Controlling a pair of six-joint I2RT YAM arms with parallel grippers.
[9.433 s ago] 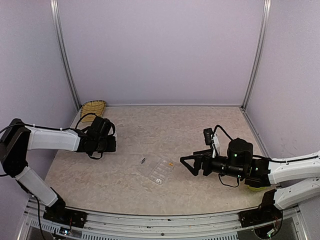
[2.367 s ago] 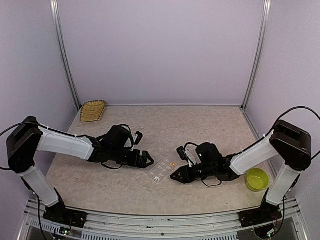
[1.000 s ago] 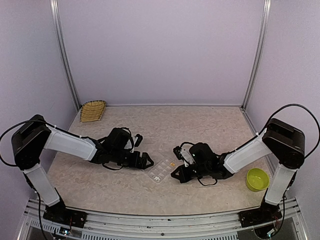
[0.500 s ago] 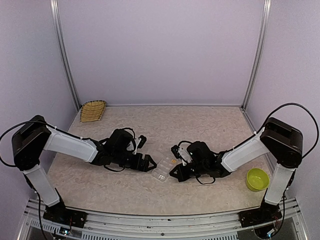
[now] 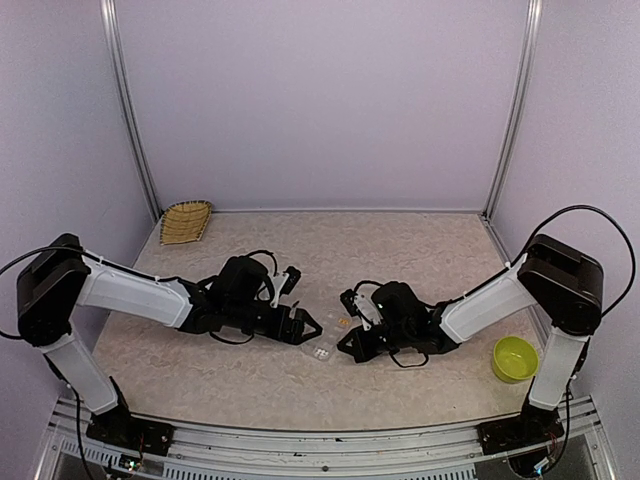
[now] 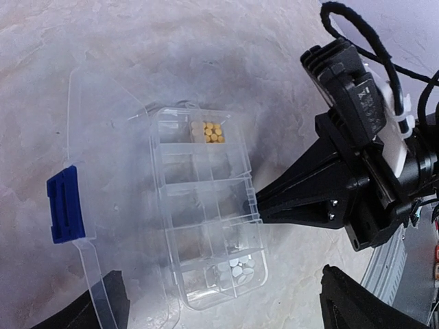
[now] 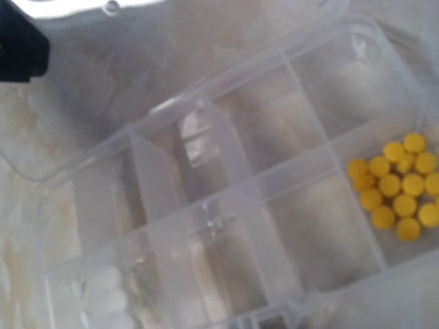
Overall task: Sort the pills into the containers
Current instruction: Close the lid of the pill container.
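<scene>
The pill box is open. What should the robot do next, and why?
Probably lower the open left hand onto the lid and fold it shut. One cell of the box holds yellow pills, another white pills. I see none loose, and the shut right hand sits at the box's side, seemingly bracing it.

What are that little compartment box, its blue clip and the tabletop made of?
The organizer box looks like clear, glossy hard plastic: the surface beneath shows through its walls and dividers. Its blue clip seems to be opaque moulded plastic, with ribs on its face. The tabletop looks like beige, marble-patterned stone or laminate. The veining alone can't settle which.
</scene>
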